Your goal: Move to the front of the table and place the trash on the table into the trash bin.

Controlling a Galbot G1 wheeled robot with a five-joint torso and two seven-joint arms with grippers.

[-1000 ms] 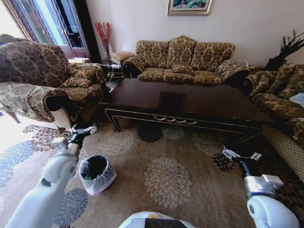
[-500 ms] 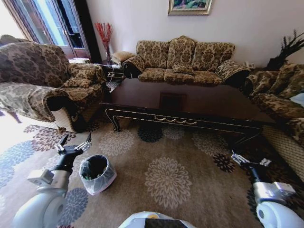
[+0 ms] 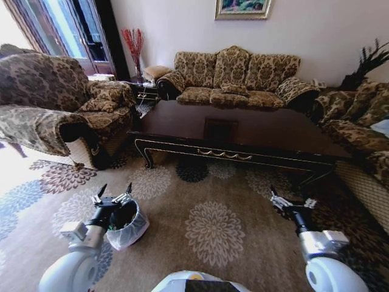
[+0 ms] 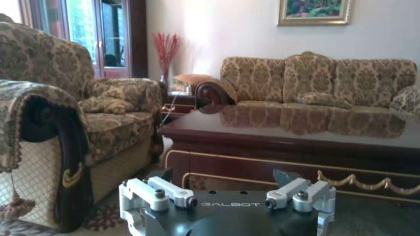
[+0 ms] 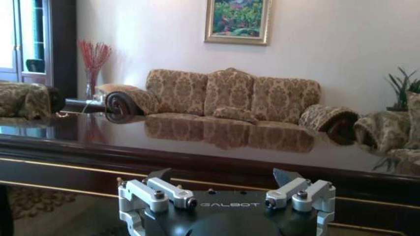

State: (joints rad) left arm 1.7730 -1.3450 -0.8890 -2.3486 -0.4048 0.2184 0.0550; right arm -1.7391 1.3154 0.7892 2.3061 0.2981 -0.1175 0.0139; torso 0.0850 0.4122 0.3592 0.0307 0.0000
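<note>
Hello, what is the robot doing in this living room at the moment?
The robot faces the table from the carpet, and nothing is held. The left gripper hangs open over the near rim of the trash bin, which stands on the carpet to the robot's left. The right gripper is open too, low above the carpet before the table. No trash is visible on the glossy tabletop.

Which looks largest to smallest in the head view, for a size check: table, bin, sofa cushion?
1. table
2. bin, though it sits nearer the camera
3. cushion, farthest away
</note>
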